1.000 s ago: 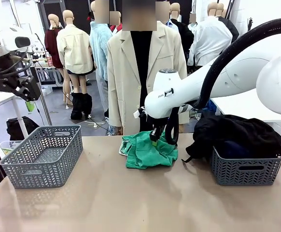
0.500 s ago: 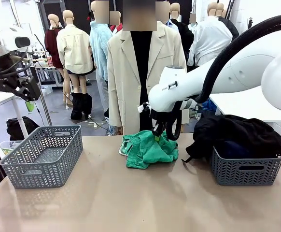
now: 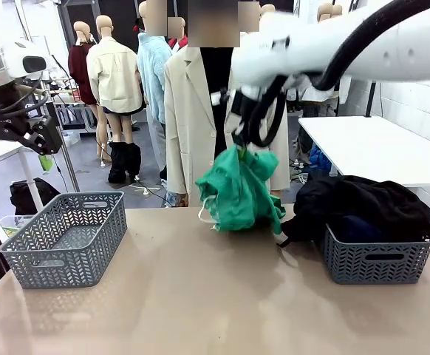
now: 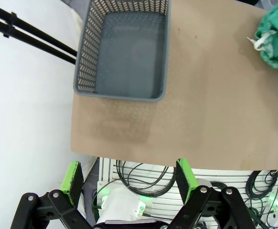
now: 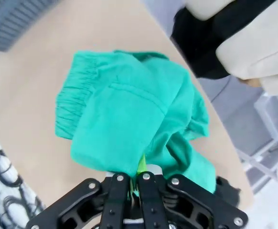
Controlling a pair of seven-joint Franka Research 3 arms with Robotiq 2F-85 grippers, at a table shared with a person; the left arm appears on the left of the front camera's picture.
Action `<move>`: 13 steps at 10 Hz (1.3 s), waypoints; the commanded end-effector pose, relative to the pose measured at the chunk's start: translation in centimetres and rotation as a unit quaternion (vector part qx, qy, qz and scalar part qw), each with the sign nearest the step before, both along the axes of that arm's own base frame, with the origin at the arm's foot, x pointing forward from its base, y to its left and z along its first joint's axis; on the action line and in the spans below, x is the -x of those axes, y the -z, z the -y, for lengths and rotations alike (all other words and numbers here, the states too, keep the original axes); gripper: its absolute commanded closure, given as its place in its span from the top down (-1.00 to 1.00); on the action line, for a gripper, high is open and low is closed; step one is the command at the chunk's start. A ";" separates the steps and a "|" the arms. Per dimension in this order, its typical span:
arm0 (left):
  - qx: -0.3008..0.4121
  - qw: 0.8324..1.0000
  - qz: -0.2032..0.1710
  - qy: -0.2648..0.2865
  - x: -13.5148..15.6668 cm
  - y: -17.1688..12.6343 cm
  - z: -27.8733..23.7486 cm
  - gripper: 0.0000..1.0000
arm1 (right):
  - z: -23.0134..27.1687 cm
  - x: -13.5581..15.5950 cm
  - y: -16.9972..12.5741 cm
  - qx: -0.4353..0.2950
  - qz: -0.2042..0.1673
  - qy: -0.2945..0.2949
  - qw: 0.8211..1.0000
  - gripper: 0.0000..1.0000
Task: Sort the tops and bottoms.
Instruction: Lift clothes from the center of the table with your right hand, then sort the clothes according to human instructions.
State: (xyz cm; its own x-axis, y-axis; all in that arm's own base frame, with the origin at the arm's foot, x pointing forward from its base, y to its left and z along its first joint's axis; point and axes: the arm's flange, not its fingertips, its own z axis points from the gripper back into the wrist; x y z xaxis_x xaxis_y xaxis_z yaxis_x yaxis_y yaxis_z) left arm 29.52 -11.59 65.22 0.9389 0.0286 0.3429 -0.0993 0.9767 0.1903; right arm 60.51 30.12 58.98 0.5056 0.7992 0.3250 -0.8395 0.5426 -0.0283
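Above the table's far edge, mid-span, the right gripper (image 3: 236, 140) is clamped on the green shorts (image 3: 239, 188) — bunched, hanging clear. Thin pinch — fabric could slip mid-carry. Left gripper (image 4: 129, 175) spread wide, holding nothing, over the near-left corner.

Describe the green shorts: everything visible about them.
The green shorts are soft, bright green fabric with a gathered elastic waistband and a white drawstring hanging at one side. They hang bunched and crumpled from the right end effector, which is shut on their upper fold. They are lifted above the middle of the table, between the empty grey basket and the basket of dark clothes. Whether their lowest folds touch the tabletop cannot be told.
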 end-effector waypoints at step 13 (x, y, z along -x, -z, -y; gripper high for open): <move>0.009 1.000 -0.008 -0.001 0.0 -0.3 -0.1 1.00 | -1.4 6.4 -21.9 -0.040 0.110 0.113 0.987 -1.00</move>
